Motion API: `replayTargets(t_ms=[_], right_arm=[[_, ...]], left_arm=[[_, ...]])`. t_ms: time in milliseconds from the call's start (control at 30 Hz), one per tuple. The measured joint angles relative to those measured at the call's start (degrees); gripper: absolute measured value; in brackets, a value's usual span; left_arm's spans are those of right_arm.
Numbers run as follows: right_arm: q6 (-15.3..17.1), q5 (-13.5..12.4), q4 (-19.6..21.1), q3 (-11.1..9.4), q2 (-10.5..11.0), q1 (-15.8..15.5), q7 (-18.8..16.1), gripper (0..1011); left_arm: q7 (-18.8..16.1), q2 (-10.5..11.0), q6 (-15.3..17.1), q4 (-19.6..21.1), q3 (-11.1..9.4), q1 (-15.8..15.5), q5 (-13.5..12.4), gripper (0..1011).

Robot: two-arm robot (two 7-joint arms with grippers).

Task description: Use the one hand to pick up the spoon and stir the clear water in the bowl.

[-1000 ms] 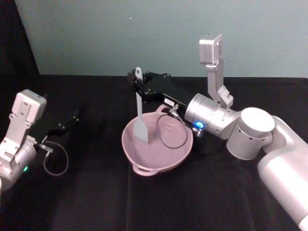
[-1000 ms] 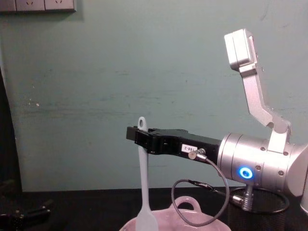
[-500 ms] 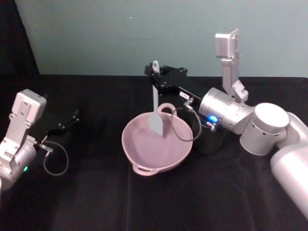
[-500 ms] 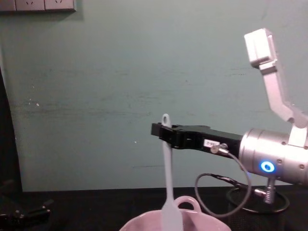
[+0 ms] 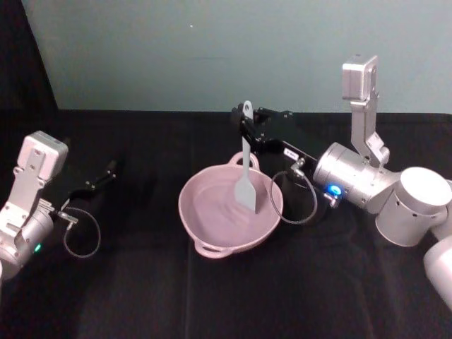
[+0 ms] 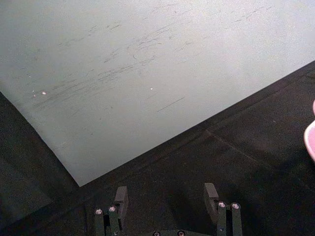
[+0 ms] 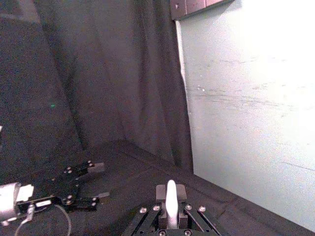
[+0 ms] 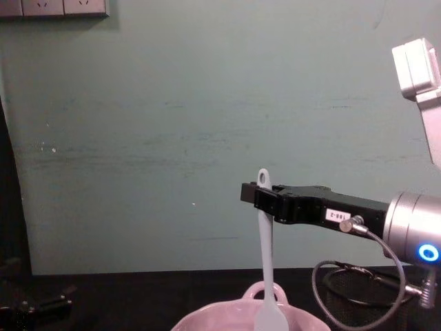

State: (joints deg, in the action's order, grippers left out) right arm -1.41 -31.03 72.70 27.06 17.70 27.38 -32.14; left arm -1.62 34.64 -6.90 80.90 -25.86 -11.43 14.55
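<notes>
The stirring step was in hand. The right gripper reached out over the far side of the bowl, its slim black fingers closed on the spoon just below the hole at the handle's end. In the right wrist view the white handle stood pinched between the two fingers. The spoon hung upright. Its flat blade was down inside the bowl, toward the right part of the basin and near the far rim, dipping into the water (so clear against the pink that how deep the blade sat could not be told). From the chest view the blade passed below the bowl's rim, beside the small loop handle. The pick-up looked done, and what remained was the stirring itself. The next move would call for sweeping the blade around through the basin with the handle held upright. The blade should stay low enough to remain in the water, but clear of the wall, so the light bowl is not pushed across the black cloth. The grip near the handle's end leaves a long lever, so a hard scrape could twist the spoon in the fingers. The left gripper was parked low on the cloth, well apart from the bowl, its fingers spread and holding nothing.
</notes>
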Motion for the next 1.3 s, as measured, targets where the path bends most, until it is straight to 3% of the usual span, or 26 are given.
replayTargets(t_ms=[400, 833, 1067, 1300], right_arm=[[0.21, -0.47, 2.98, 1.81, 0.01, -2.45, -0.61, 118], [-0.55, 0.13, -2.93, 4.58, -4.64, 1.78, -1.58, 118], [-1.16, 0.49, -6.57, 4.50, -6.06, 4.19, -1.61, 118], [-1.44, 0.84, -9.06, 3.41, -6.07, 5.72, -1.53, 118]], left_arm=[[0.00, 0.00, 0.00, 0.00, 0.00, 0.00, 0.00, 1011], [0.00, 0.00, 0.00, 0.00, 0.00, 0.00, 0.00, 1011], [0.00, 0.00, 0.00, 0.00, 0.00, 0.00, 0.00, 1011], [0.00, 0.00, 0.00, 0.00, 0.00, 0.00, 0.00, 1011]])
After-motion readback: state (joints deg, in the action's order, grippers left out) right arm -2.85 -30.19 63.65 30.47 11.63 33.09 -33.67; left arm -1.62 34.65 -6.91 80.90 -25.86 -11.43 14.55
